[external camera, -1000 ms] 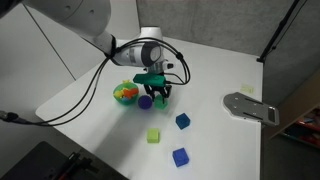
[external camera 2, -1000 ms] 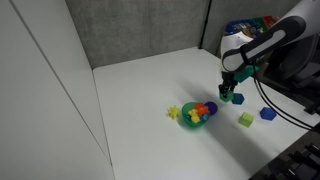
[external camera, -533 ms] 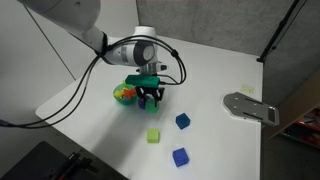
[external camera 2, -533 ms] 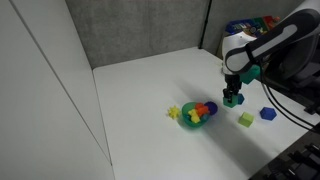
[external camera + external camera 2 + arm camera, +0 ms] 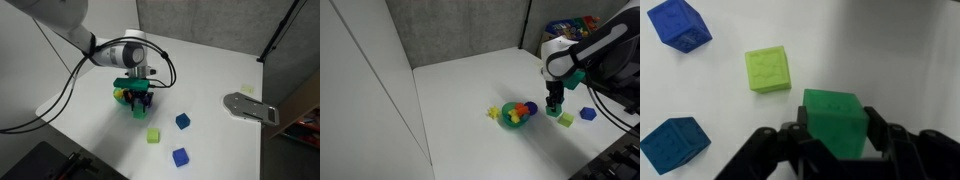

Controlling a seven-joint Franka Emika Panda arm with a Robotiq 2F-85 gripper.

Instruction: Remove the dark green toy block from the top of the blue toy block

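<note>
My gripper is shut on the dark green toy block, with one finger on each side of it. The block is held off the white table. The blue toy block, a navy cube, stands alone on the table to the side, and it also shows in an exterior view. Nothing is on top of it. In both exterior views the gripper hangs low over the table, next to the bowl of toys. The green block is hard to make out there.
A yellow-green cube lies close to the gripper. A brighter royal-blue cube lies further off. A green bowl of coloured toys sits beside the gripper. A grey metal fixture lies near the table edge.
The gripper, still holding the green block, has moved away from the blue cubes toward the toy bowl and risen a little. The cubes on the table have not moved.
</note>
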